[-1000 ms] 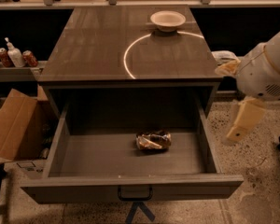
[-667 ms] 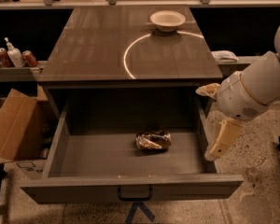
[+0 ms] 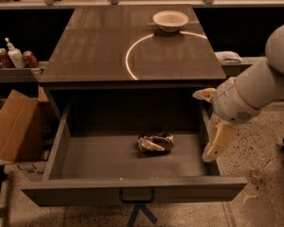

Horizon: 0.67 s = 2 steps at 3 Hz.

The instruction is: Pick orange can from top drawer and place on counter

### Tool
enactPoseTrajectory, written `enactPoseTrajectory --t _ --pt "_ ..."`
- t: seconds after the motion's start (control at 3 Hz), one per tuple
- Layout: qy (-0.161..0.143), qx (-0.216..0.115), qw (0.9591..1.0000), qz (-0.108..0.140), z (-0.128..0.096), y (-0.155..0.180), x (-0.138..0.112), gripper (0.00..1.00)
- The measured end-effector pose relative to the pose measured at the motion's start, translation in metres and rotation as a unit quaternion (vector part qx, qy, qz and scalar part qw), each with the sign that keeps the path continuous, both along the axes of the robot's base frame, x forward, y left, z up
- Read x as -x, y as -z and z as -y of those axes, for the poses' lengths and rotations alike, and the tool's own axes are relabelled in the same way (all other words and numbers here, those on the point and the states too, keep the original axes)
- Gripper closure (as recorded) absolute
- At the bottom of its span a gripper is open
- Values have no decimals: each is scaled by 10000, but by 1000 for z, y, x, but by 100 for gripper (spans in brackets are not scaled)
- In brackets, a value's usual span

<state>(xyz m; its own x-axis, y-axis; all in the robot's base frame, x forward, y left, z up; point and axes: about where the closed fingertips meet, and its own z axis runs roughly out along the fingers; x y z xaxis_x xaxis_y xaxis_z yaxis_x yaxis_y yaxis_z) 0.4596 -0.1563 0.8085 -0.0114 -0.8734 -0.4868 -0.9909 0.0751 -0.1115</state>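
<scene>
Nearest me the drawer (image 3: 85,193) stands open, and the orange can (image 3: 155,142) lies on its side mid-floor inside. My end effector (image 3: 217,141) hangs at the drawer's right wall, apart from the can; its jaws are fully open. A cardboard box (image 3: 14,126) sits on the left. Beyond, the surface (image 3: 94,46) carries a bright arc (image 3: 128,56) and a bowl (image 3: 170,20).

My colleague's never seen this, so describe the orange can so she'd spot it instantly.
Under the grey-brown counter, the top drawer is pulled open. The orange can lies mid-floor inside, left of the hand at the drawer's right wall. It is crumpled, orange-gold and alone there, unlike the red cans on the far-left shelf.
</scene>
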Motion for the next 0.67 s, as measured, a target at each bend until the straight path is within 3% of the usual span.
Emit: enactPoseTrajectory --t 0.67 --pt "-355 -78 9993 44 -16 57 -28 0"
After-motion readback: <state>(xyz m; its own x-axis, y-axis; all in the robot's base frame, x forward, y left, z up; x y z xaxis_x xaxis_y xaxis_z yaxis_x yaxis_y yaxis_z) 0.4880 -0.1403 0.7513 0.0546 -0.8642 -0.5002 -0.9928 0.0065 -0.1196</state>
